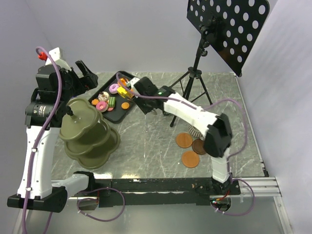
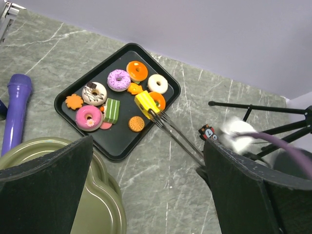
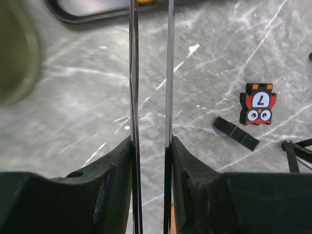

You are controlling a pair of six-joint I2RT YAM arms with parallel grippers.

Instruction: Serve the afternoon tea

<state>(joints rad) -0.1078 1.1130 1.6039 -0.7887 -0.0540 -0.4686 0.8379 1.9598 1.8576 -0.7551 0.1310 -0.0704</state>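
Several toy donuts and pastries lie on the black tray (image 2: 69,112), among them a pink donut (image 2: 89,117), a purple one (image 2: 119,79) and a white one (image 2: 157,83). My right gripper (image 3: 151,146) is shut on thin metal tongs (image 3: 133,73). The tong tips (image 2: 155,115) pinch a yellow pastry (image 2: 146,104) over the tray. Round brown-orange saucers (image 1: 184,140) lie by the right arm's base, with a ribbed cup (image 1: 195,130) partly hidden behind the arm. My left gripper (image 2: 151,195) hangs open high above the table, nothing between its fingers (image 2: 44,190).
An olive tiered stand (image 1: 87,131) stands at the front left, under the left arm. A purple cylinder (image 2: 14,114) lies left of the tray. A small owl toy (image 3: 257,103) and a black strip (image 3: 236,133) lie near a tripod (image 1: 195,73) holding a perforated board.
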